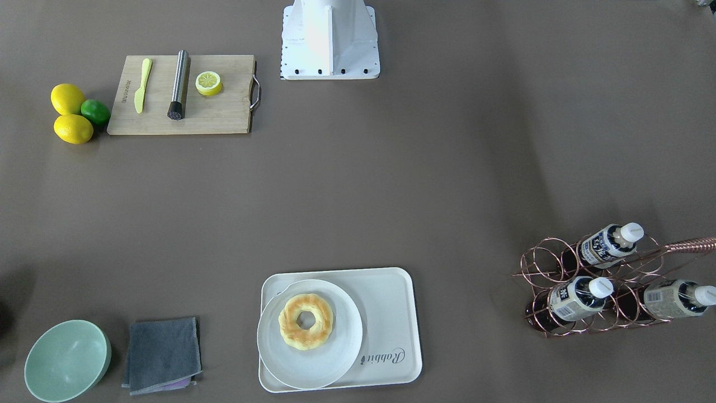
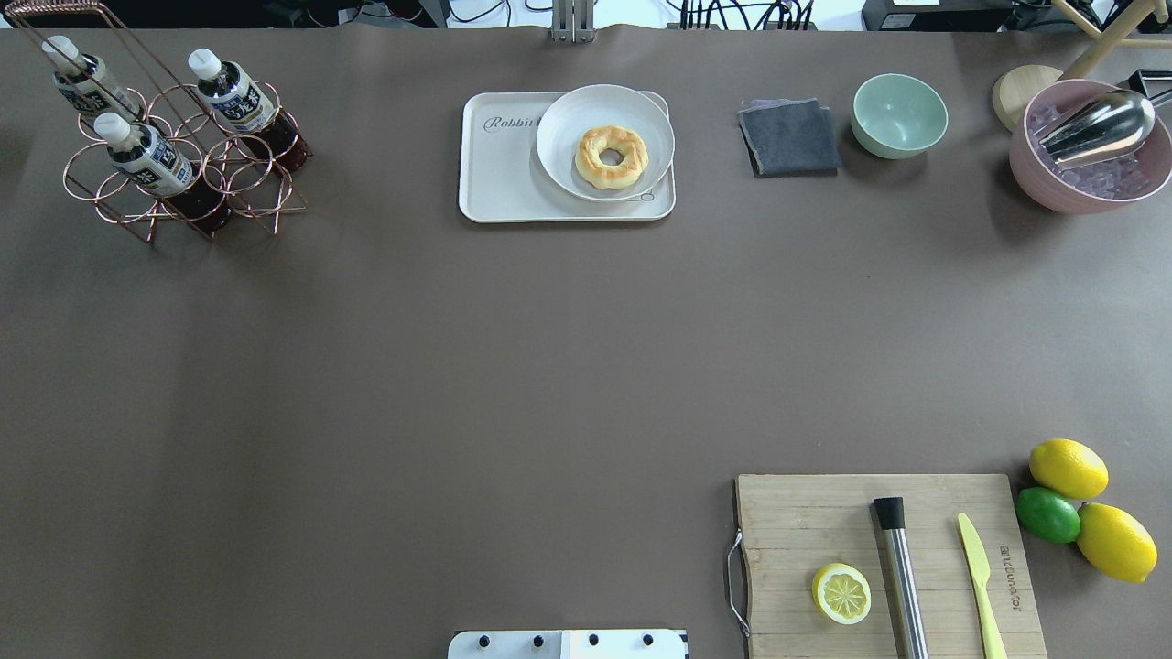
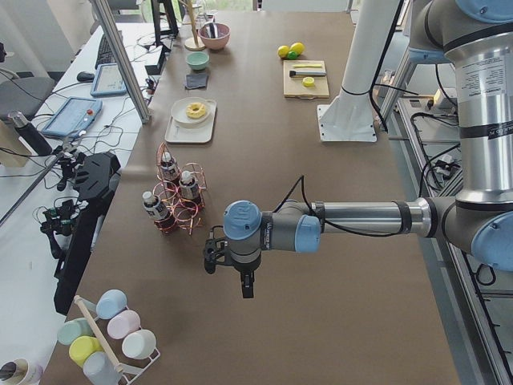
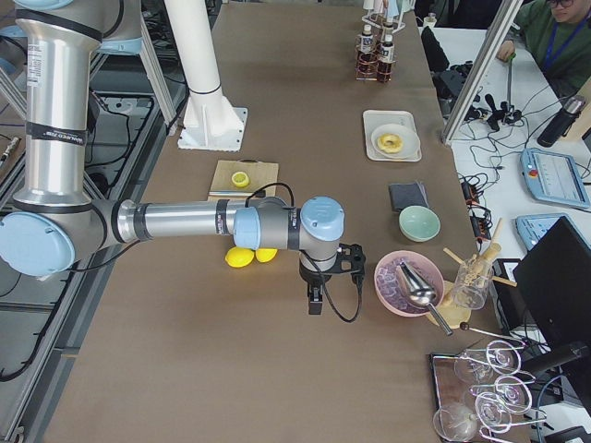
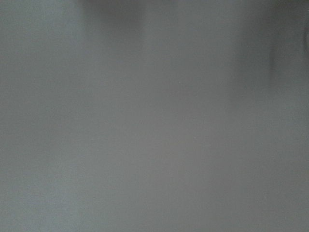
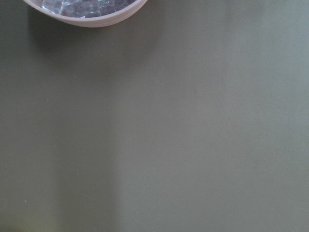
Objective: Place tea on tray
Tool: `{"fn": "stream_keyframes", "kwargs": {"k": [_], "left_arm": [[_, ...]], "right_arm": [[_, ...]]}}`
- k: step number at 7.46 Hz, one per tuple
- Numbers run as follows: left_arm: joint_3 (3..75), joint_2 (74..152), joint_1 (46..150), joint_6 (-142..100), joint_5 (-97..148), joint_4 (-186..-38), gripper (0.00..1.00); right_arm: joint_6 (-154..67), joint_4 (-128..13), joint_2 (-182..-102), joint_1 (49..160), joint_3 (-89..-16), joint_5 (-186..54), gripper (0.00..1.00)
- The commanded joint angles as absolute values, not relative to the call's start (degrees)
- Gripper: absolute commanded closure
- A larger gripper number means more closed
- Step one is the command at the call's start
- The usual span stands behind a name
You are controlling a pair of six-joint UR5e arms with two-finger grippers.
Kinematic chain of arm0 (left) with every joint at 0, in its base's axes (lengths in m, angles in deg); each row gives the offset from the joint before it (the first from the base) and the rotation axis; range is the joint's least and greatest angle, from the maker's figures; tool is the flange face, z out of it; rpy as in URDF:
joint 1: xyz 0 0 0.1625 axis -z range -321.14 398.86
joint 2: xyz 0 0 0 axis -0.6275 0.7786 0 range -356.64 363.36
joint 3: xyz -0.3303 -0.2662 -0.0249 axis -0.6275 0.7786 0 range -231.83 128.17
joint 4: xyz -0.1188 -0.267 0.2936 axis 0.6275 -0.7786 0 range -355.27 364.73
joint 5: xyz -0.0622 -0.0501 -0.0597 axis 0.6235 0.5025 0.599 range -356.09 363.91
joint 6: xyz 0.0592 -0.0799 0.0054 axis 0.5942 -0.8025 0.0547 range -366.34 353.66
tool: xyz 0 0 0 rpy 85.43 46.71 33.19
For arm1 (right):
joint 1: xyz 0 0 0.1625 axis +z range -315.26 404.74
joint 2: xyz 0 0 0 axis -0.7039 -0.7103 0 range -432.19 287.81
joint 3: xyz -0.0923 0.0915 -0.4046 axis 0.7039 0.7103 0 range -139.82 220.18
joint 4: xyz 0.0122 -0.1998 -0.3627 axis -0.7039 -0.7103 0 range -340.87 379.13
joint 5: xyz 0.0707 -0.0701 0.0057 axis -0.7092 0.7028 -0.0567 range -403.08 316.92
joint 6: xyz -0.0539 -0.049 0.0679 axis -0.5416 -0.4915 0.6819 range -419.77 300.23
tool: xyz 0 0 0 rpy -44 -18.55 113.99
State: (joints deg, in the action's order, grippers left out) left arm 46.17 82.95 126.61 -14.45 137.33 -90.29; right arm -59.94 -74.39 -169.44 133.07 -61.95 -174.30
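Observation:
Three tea bottles (image 2: 229, 91) (image 2: 146, 156) (image 2: 78, 81) with white caps stand tilted in a copper wire rack (image 2: 247, 183) at the far left; they also show in the front view (image 1: 607, 243). The off-white tray (image 2: 499, 174) with "Rabbit" script sits at the far middle and bears a round plate (image 2: 563, 146) with a donut (image 2: 611, 156). My left gripper (image 3: 247, 289) hangs over bare table beyond the rack, seen only in the left side view; I cannot tell whether it is open or closed. My right gripper (image 4: 314, 305) hangs beside the pink bowl, seen only in the right side view; I cannot tell whether it is open or closed.
A grey cloth (image 2: 789, 137), a green bowl (image 2: 899, 114) and a pink bowl of ice with a scoop (image 2: 1090, 146) stand at the far right. A cutting board (image 2: 888, 563) with lemon half, muddler and knife lies near right, with lemons and a lime (image 2: 1048, 514).

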Motion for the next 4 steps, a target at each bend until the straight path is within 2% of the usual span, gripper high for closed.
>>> {"fn": "stream_keyframes", "kwargs": {"k": [1,4], "left_arm": [[47.0,82.7,126.7,-14.3,137.4,-90.3,0.01],[47.3,82.7,126.7,-14.4,137.7,-90.2,0.01]], "right_arm": [[-59.9,-74.4,-169.4,133.1,-62.0,-174.3,0.0],[-59.9,-74.4,-169.4,133.1,-61.9,-174.3,0.0]]}}
